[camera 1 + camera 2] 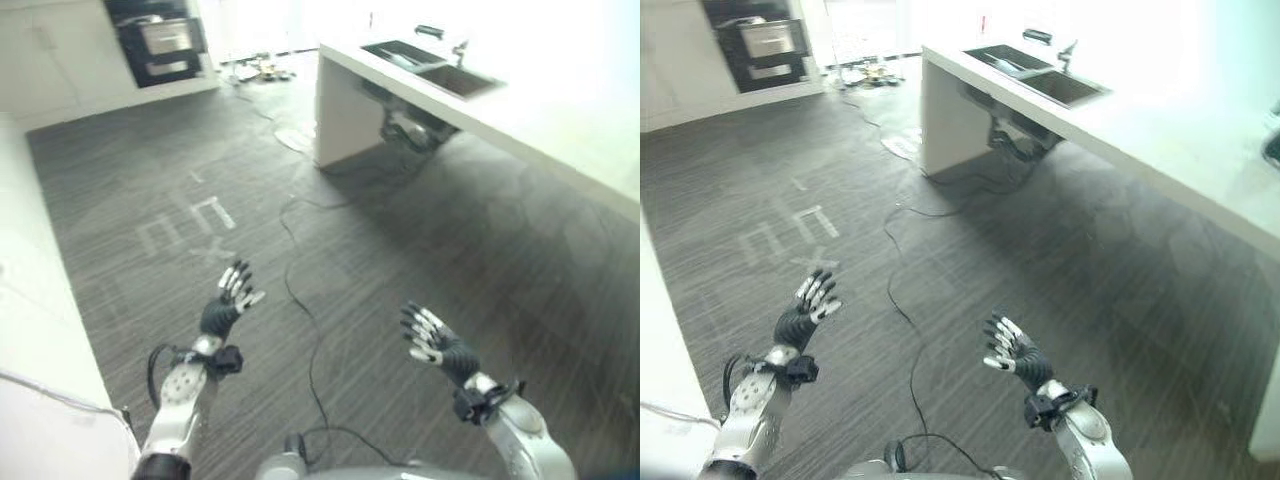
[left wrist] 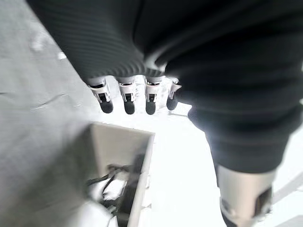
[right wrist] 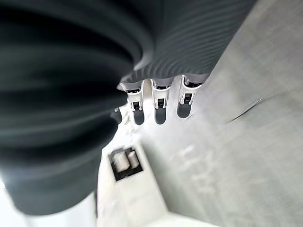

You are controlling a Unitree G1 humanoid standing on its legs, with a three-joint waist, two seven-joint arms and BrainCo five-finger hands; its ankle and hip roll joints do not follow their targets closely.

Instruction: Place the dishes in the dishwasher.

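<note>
Now both arms are raised over the dark floor (image 1: 420,250). The left robot hand (image 1: 228,300) has its fingers straight and spread, holding nothing. The right robot hand (image 1: 430,338) is also open and empty, fingers relaxed. Far ahead on the right stands the white bench (image 1: 560,120) with a sink (image 1: 440,70) set in it; what lies in the sink I cannot tell. A dark oven (image 1: 160,40) is in the far wall.

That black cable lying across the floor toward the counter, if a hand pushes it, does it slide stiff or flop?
The cable will likely flop: it lies in loose curves on the floor, so it is probably limp. It looks thin, hence probably light. A push would likely bend it locally rather than shift it whole.
</note>
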